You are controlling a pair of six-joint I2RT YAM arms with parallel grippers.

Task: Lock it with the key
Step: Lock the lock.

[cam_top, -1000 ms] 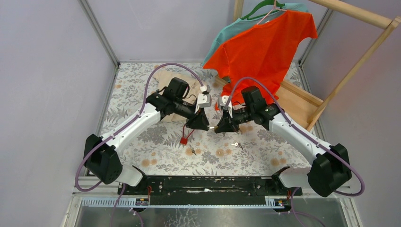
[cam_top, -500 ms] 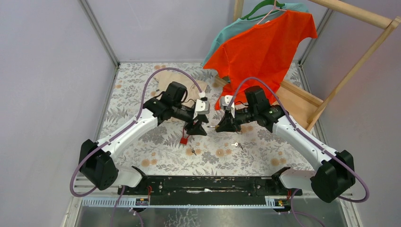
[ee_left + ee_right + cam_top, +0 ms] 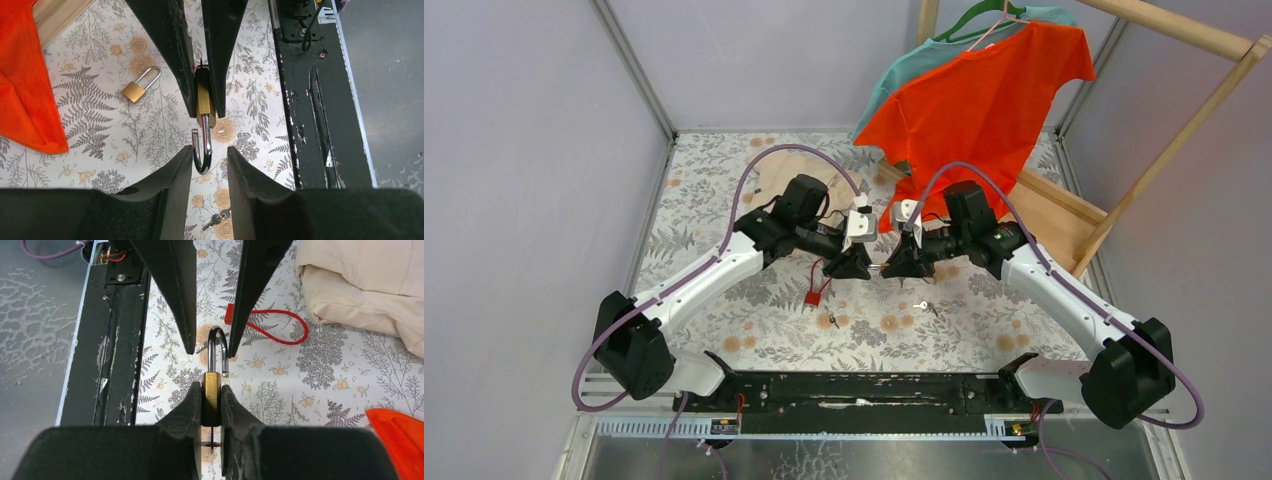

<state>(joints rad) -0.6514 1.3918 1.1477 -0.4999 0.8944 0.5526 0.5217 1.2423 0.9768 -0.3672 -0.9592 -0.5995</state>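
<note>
Firmly, the right gripper [image 3: 894, 268] clamps the padlock [image 3: 211, 390] midair.

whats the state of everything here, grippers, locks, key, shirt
right gripper: shut on held padlock
held padlock: shackle open, one end free
left gripper: open, astride the shackle
spare padlock: lying flat, looks shut
key: in the held padlock
orange shirt: hanging
</note>
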